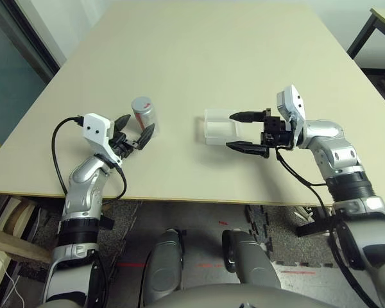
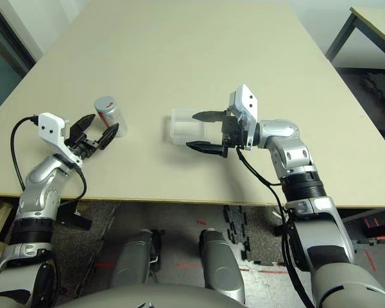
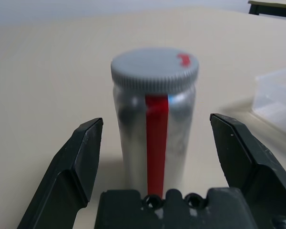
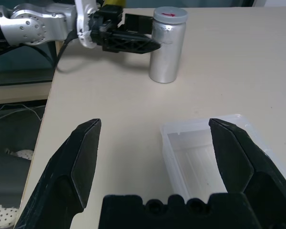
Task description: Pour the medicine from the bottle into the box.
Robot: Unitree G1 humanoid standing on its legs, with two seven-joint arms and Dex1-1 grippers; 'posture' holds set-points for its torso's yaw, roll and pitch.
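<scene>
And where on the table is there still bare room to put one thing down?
Bare table lies between the bottle and the tray, and a wide stretch extends beyond both toward the far edge. It is crowded at the bottle, with the left gripper's open fingers around its near side, and at the tray, where the right gripper reaches in.

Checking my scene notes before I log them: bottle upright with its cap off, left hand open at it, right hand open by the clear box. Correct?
One error: the cap is on the bottle, as the left wrist view shows. The rest holds: bottle upright, left hand open at it, right hand open by the clear box.
</scene>
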